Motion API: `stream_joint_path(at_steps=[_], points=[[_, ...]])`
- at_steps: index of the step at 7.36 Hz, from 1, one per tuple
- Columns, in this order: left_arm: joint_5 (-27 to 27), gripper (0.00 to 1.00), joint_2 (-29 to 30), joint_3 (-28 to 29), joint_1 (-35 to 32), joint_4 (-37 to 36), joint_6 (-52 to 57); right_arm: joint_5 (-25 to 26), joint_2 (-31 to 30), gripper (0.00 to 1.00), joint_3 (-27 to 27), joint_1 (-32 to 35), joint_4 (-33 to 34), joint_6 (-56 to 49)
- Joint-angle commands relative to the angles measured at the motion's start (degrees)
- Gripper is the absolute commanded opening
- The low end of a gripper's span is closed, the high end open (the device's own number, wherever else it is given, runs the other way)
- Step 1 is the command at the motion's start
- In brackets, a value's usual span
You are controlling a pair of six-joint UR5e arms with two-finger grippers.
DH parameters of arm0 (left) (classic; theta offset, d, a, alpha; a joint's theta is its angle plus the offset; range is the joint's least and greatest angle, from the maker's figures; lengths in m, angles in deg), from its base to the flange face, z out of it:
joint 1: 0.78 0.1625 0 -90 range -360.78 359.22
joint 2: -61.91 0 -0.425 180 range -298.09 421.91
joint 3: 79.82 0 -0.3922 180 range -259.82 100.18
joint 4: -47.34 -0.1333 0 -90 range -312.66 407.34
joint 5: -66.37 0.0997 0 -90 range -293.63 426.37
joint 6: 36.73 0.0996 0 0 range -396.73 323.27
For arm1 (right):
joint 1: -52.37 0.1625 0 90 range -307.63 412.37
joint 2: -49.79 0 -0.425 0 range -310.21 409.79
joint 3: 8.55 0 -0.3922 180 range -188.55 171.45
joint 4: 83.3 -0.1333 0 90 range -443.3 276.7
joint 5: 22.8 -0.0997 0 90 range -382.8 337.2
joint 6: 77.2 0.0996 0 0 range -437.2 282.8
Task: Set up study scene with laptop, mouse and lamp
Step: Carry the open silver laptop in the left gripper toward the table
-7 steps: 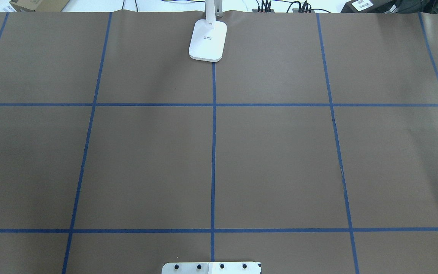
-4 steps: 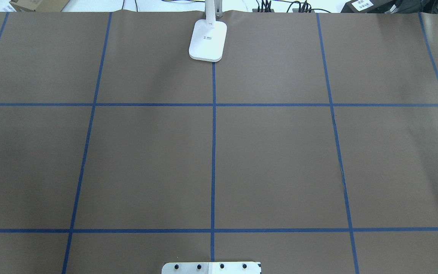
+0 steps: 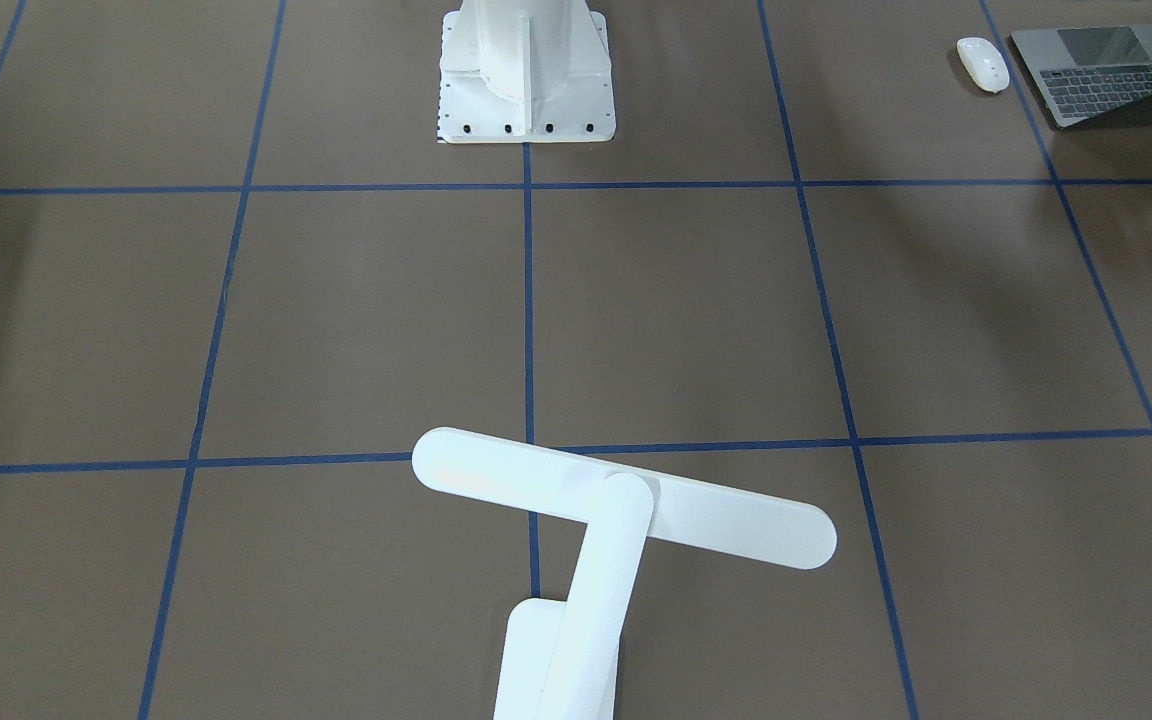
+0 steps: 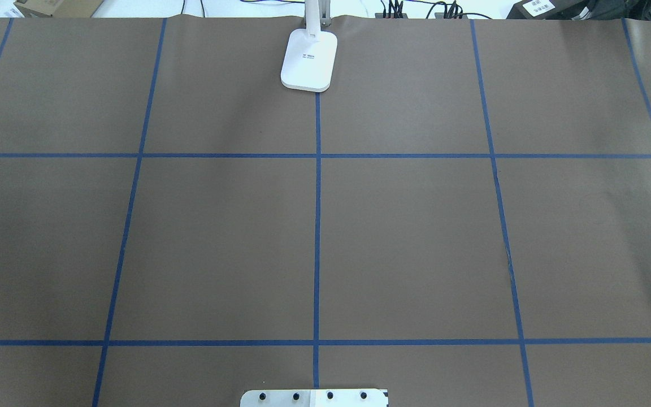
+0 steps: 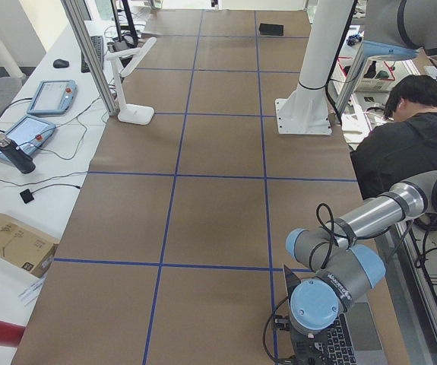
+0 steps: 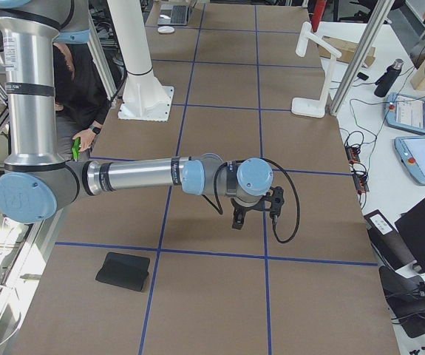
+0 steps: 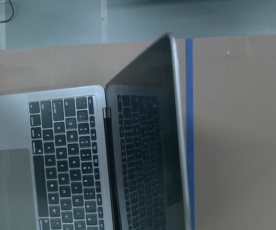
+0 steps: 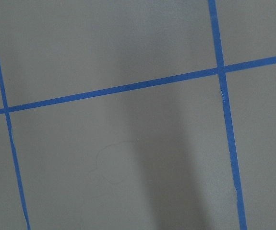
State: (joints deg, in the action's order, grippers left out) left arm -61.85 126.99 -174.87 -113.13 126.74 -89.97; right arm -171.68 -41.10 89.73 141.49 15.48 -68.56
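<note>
Study set, not yet grouped: laptop (image 3: 1101, 80), mouse (image 3: 982, 63), lamp (image 3: 626, 510).
We log the laptop open at the surface's (image 4: 416, 237) left end with the mouse just beside it, and the lamp at the far edge. The left tool (image 5: 298, 346) is over the laptop, likely to fetch it; the right tool (image 6: 250, 216) hangs apart. The right tool is spread; whether the left one is we cannot tell.

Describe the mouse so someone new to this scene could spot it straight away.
In the front-facing view, find the white pedestal at top centre, then look right to the open grey laptop in the top right corner. The mouse lies just left of it: a small glossy white oval, far smaller than the laptop and the only white thing there.
</note>
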Motion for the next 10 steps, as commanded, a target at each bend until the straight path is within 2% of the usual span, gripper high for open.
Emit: stream_joint_path(at_steps=[1, 3, 4, 5, 7, 9, 10], points=[[-0.9, 0.93, 0.0, 0.9, 0.0, 0.1, 0.1, 0.0, -0.1, 1.00, 0.0, 0.0, 0.0, 0.0], [-2.5, 0.33, 0.0, 1.1, -0.1, 0.2, 0.2, 0.0, -0.2, 1.00, 0.0, 0.0, 0.0, 0.0], [-2.5, 0.10, 0.0, 0.7, 0.0, 0.3, 0.2, 0.0, -0.2, 1.00, 0.1, 0.0, 0.0, 0.0], [-2.5, 0.00, 0.0, -0.3, -0.1, 0.2, 0.2, -0.1, -0.3, 1.00, 0.1, 0.0, 0.0, 0.0], [-3.5, 0.00, -0.2, -4.2, -0.8, -1.3, 0.2, -0.4, -0.4, 1.00, 0.0, 0.0, 0.1, 0.0], [-3.4, 0.00, 0.7, -12.0, -1.6, -10.7, 0.2, -0.4, -0.3, 1.00, 0.0, 0.0, 0.0, 0.1], [-3.3, 0.00, 1.6, -15.0, -1.6, -12.8, 0.2, -0.3, -0.3, 1.00, 0.0, 0.0, 0.0, 0.3]])
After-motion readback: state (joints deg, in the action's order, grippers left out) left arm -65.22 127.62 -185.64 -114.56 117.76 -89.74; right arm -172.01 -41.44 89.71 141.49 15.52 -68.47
